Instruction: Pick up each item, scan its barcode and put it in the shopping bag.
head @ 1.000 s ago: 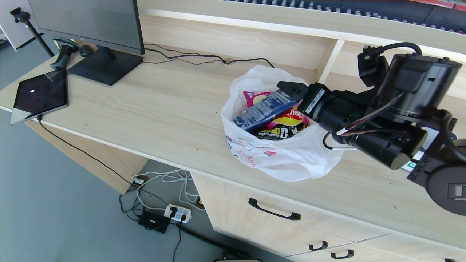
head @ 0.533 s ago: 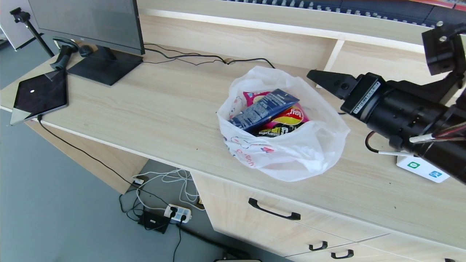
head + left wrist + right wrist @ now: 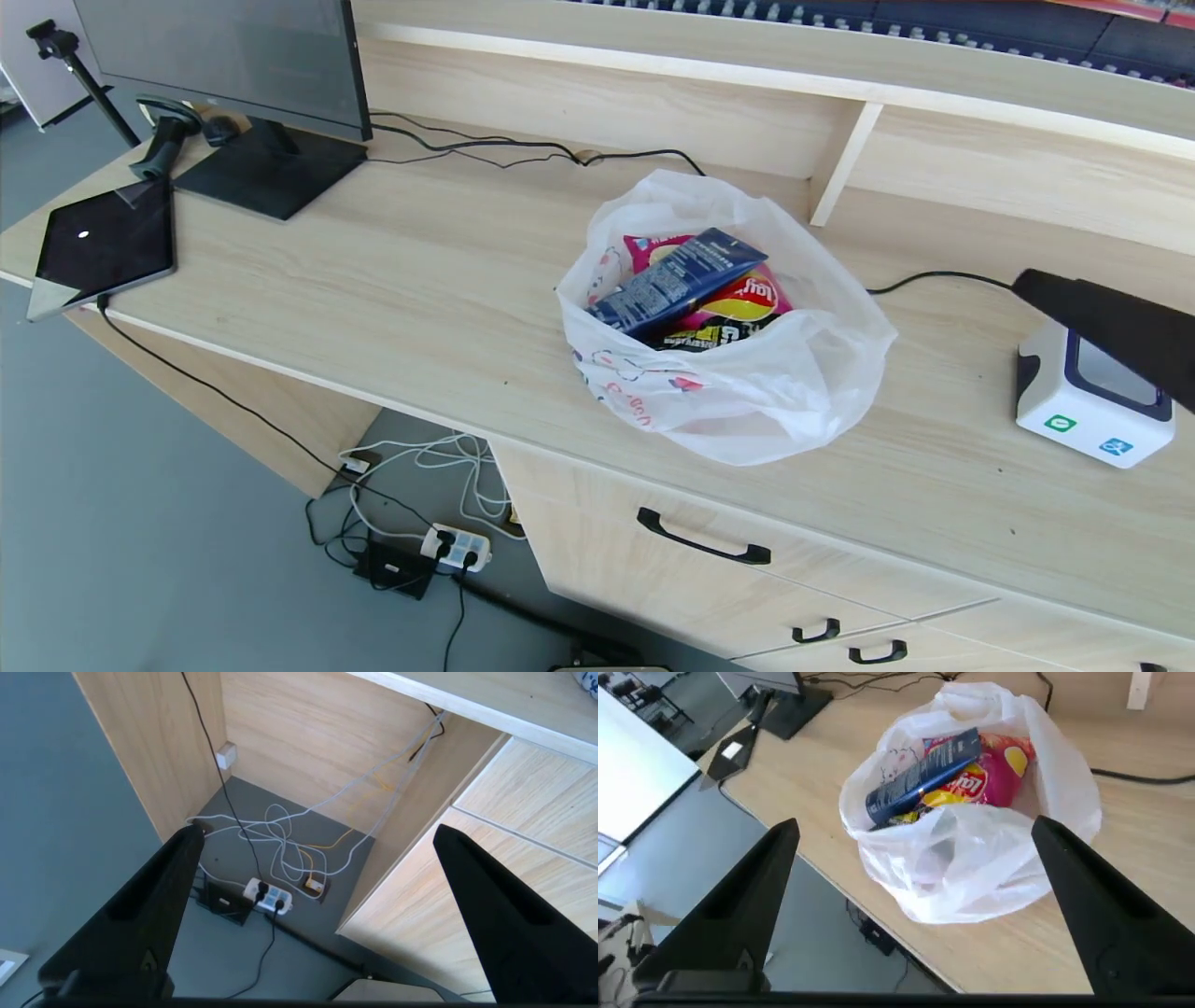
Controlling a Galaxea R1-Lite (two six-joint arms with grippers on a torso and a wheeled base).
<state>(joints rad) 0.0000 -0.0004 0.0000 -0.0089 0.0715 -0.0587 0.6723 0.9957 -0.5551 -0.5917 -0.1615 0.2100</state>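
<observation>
A white plastic shopping bag (image 3: 738, 411) stands open on the wooden counter (image 3: 420, 280). Inside it a dark blue packet (image 3: 677, 280) lies on top of a yellow and red crisp bag (image 3: 752, 299) and a pink packet (image 3: 644, 247). My right gripper (image 3: 915, 826) is open and holds nothing; it hangs above and to the right of the bag (image 3: 971, 873), with the blue packet (image 3: 924, 775) off to its left. One of its black fingers (image 3: 1111, 322) crosses in front of the white barcode scanner (image 3: 1088, 420). My left gripper (image 3: 318, 835) is open and holds nothing, low beside the counter over the floor.
A monitor (image 3: 233, 65), a tablet (image 3: 103, 238) and a handheld scanner in its stand (image 3: 163, 140) sit at the counter's left end. A raised shelf runs along the back. Drawers with black handles (image 3: 705, 541) are below, and cables with a power strip (image 3: 266, 894) lie on the floor.
My right arm has pulled back from over the bag to the right, leaving the blue packet in the bag and uncovering the white scanner. The bag's rim has settled slightly.
</observation>
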